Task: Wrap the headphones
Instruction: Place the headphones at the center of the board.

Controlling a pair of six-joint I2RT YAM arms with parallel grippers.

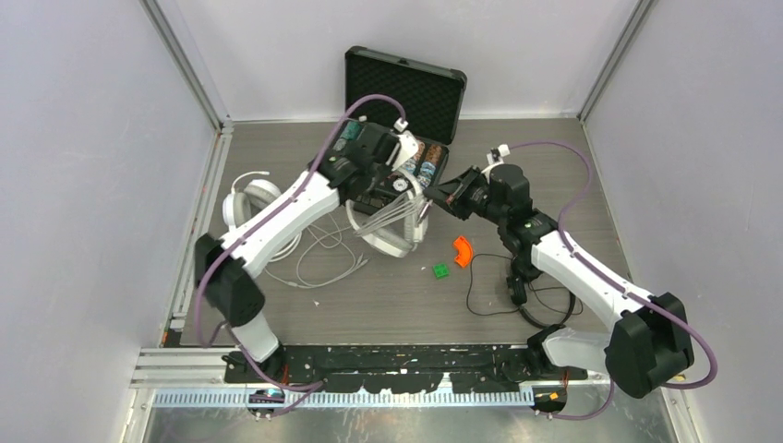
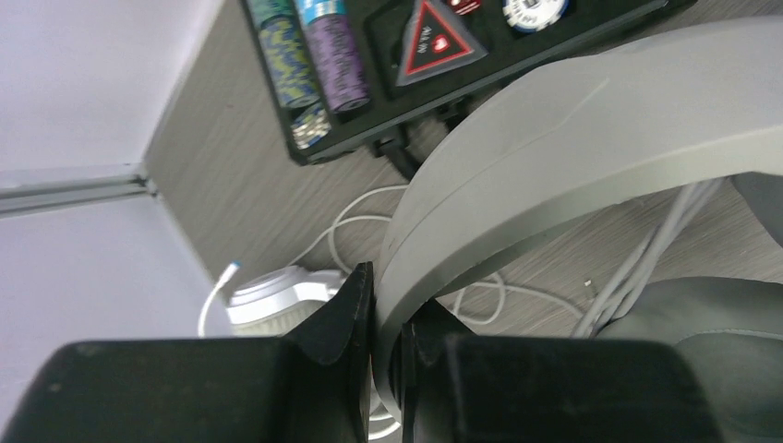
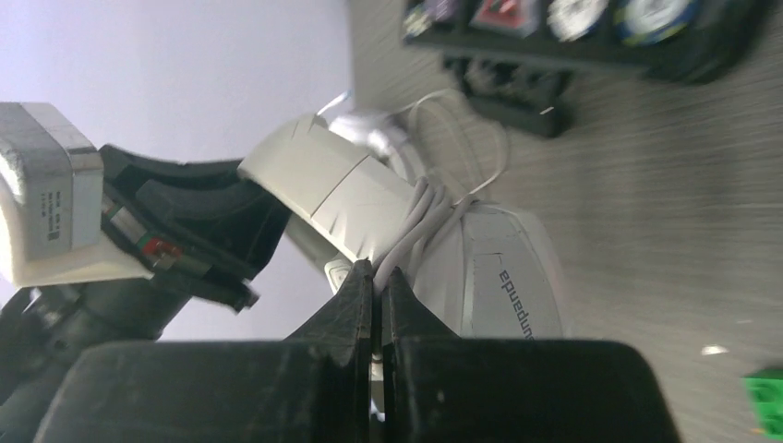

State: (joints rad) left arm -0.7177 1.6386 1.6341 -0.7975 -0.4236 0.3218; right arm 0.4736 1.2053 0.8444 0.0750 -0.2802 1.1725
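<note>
The left claw (image 2: 386,343) fills the foot of its own view, its jaws narrowed hard onto the headband (image 2: 554,157) of a white headset (image 1: 388,229). Just to its right, the right claw (image 3: 377,297) is pinched almost fully closed on the white cable (image 3: 413,229). Several taut strands of it run from the tips up across the band, beside the ear cup (image 3: 503,277). Beyond the left claw an open case (image 1: 403,97) of chips sits on the counter (image 1: 268,148). Out to that claw's left lies a second white headset (image 1: 247,205) with loose cord. The black headset (image 1: 519,293) lies under the right forearm, well apart from its claw. An orange piece (image 1: 462,250) and a green block (image 1: 441,270) lie just nearer the bases than both claws. The band looks like stiff, smooth plastic, a sound anchor though liable to twist in the grip. The cable looks light and limp and would likely spring loose without tension, so it is best pinched close to the last turn.
</note>
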